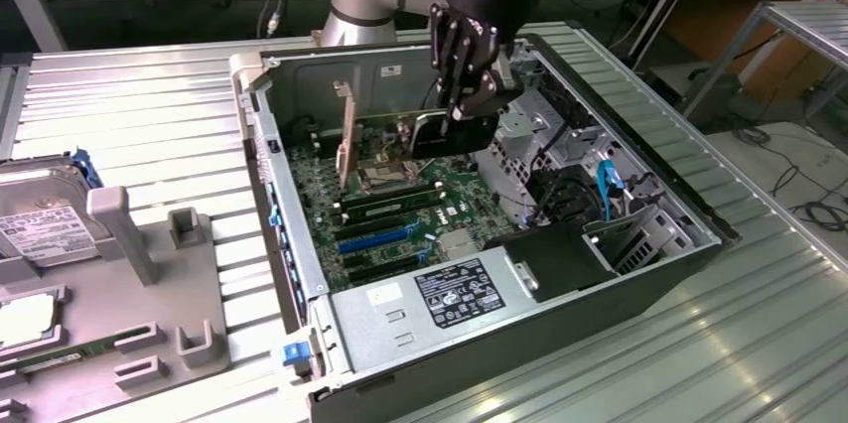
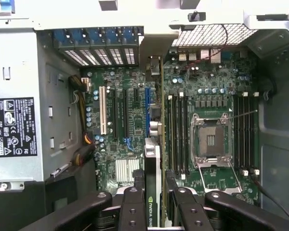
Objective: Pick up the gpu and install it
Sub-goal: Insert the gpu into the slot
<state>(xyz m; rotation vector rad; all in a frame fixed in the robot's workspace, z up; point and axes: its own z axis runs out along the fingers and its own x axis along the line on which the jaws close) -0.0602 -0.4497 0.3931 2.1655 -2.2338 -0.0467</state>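
Gripper [image 2: 154, 202] jaws, partly closed, are opening around the gpu [image 2: 153, 159] at its upper edge, with it edge-on above the motherboard [image 2: 216, 91] inside the case [image 1: 384, 70]; stiff, light yet fragile, it likely suits an edge grip, clear of components

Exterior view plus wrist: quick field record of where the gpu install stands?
gripper: opening around the gpu
gpu pose: on edge, over the motherboard, inside the open case
gpu seated: cannot tell
cpu socket: bare, no cooler on it
power supply: mounted in the case
hard drive: outside the case, at the exterior view's left
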